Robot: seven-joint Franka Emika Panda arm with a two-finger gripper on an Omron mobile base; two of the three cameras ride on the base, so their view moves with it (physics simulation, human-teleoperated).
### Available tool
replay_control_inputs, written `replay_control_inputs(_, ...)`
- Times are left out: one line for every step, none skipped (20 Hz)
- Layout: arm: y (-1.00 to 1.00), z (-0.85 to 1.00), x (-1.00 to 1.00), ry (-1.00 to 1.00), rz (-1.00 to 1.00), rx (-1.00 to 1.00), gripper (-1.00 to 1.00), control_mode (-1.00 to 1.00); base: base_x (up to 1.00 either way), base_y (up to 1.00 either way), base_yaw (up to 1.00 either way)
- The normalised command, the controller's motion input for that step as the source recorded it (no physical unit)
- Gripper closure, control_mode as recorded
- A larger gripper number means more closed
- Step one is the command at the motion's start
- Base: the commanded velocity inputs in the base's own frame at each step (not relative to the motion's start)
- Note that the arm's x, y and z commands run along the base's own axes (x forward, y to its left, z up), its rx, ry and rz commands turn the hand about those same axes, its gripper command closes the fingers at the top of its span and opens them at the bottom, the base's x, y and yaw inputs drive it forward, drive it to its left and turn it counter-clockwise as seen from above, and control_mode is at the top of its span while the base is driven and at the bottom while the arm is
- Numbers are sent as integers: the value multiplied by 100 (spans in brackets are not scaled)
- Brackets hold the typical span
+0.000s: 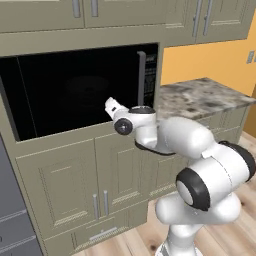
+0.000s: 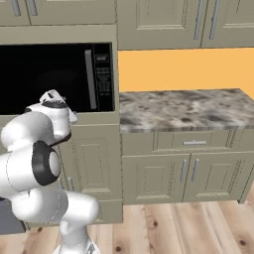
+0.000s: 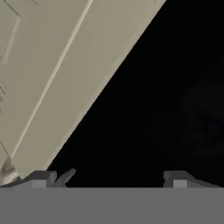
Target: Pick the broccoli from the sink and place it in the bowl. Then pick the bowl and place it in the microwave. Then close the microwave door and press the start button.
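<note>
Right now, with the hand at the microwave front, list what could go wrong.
1. The gripper stands open and empty close to the glossy microwave door; a push forward could strike the panel rather than a button.
2. The control panel is a narrow strip beyond the handle, so the wide fingers may catch the bar or press the wrong key.

Black glossy microwave door [image 1: 80, 92] shut flush across the microwave [image 1: 150, 80], built into beige cabinetry. Long vertical grey bar handle [image 1: 141, 77] at the door's 3 o'clock edge; narrow control panel [image 2: 103, 74] just beyond, also at 3 o'clock. Faint round shape behind the dark glass.
</note>
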Motion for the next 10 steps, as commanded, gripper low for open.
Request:
replay_control_inputs(-56, 17, -99, 7, 3, 45, -100, -100, 0, 0, 0)
replay_control_inputs(-60, 19, -94, 9, 4, 47, -100, -100, 0, 0, 0)
replay_control_inputs(-71, 22, -86, 9, 4, 49, -100, -100, 0, 0, 0)
replay_control_inputs(-71, 26, -72, 11, 3, 48, -100, -100, 0, 0, 0)
replay_control_inputs(-72, 25, -63, 11, 5, 46, -100, -100, 0, 0, 0)
replay_control_inputs(-78, 26, -50, 13, 6, 46, -100, -100, 0, 0, 0)
replay_control_inputs(-86, 25, -44, 12, 7, 48, -100, -100, 0, 0, 0)
replay_control_inputs(-87, 24, -33, 11, 8, 49, -100, -100, 0, 0, 0)
replay_control_inputs(-79, 18, -20, 12, 8, 45, -100, -100, 0, 0, 0)
replay_control_inputs(-82, 22, -13, 9, 7, 43, -100, -100, 0, 0, 0)
